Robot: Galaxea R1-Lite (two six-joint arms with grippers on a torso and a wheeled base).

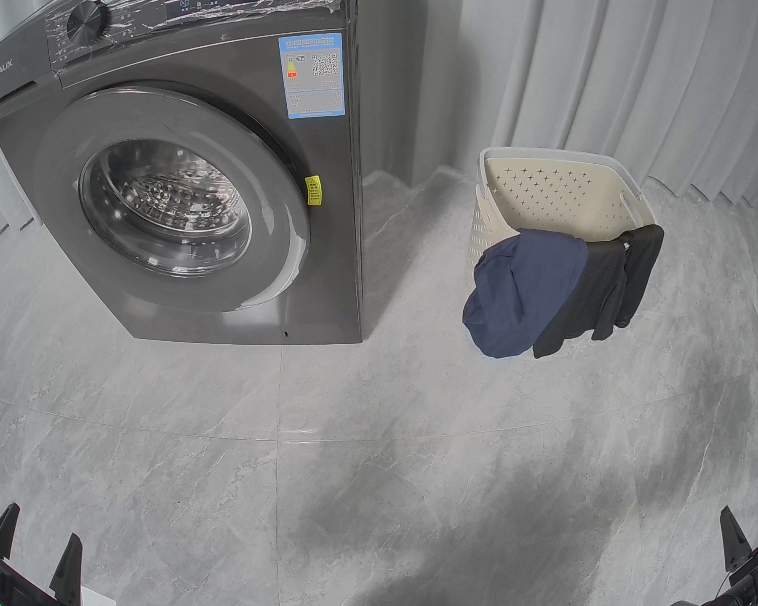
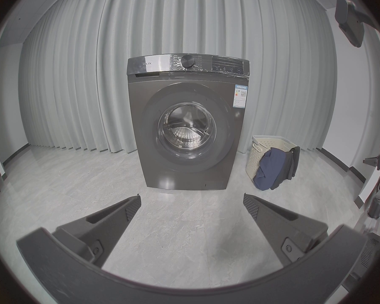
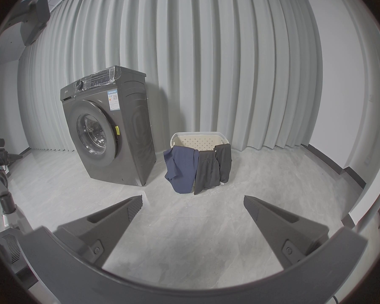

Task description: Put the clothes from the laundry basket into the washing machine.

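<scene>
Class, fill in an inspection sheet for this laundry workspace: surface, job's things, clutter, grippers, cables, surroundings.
Surface: grey tiled floor.
Job's things: washing machine, door shut; laundry basket standing beside it; blue garment and black garment draped over the basket's front rim.
Clutter: nothing seen.
Grippers: left gripper and right gripper both open, holding nothing.
Cables: nothing seen.
Surroundings: pale curtains behind the machine and basket.
</scene>
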